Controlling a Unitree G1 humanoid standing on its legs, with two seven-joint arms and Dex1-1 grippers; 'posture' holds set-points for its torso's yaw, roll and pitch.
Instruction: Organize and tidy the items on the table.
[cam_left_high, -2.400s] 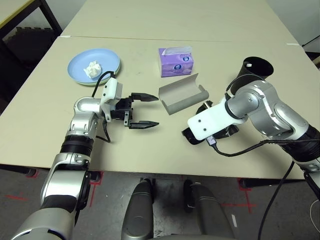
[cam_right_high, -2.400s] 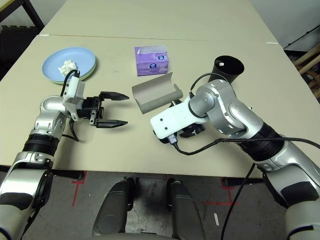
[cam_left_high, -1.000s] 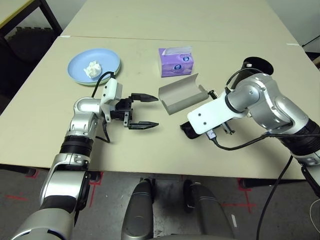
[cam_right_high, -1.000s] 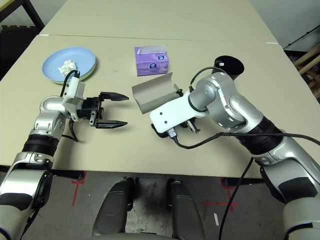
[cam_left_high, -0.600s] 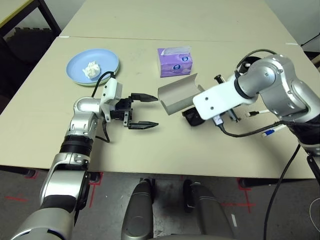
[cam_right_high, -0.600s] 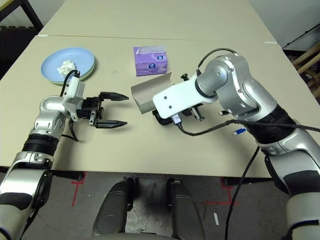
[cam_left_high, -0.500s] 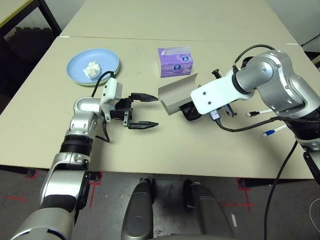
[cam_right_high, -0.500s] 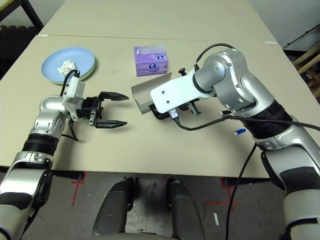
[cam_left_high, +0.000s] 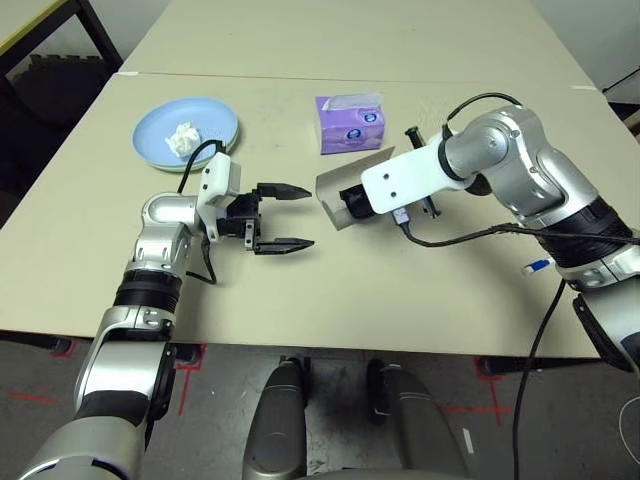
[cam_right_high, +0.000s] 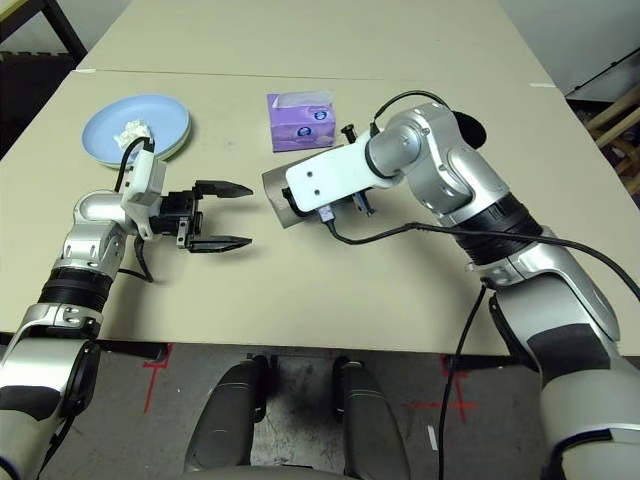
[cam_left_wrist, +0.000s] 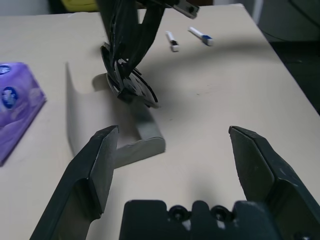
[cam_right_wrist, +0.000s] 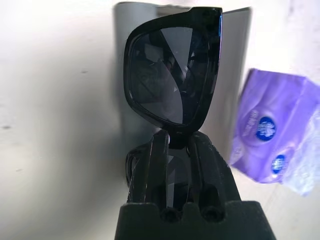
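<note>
My right gripper (cam_right_wrist: 175, 136) is shut on the bridge of the black sunglasses (cam_right_wrist: 172, 65) and holds them right at the open grey glasses case (cam_left_high: 333, 184), lenses facing into its curved shell. In the left wrist view the sunglasses (cam_left_wrist: 131, 86) hang from the right gripper's fingers (cam_left_wrist: 125, 35) just over the case (cam_left_wrist: 75, 117). My left gripper (cam_left_high: 305, 217) is open and empty, low over the table (cam_left_high: 400, 300) a little left of the case. The light blue plate (cam_left_high: 160, 125) with the white tissue wad (cam_left_high: 183, 138) lies at the back left. Two white pens (cam_left_wrist: 171, 41) lie right of the case. The black cup (cam_right_high: 471, 129) peeks out behind my right arm.
A purple tissue box (cam_left_high: 350, 123) stands just behind the case. My right forearm and its cable (cam_left_high: 480, 235) stretch across the right half of the table. A seam line crosses the table (cam_left_high: 300, 78) behind the plate.
My right arm has swung left, carrying the sunglasses from the right side of the case up to its open shell. The left gripper has stayed open, shifting only slightly.
</note>
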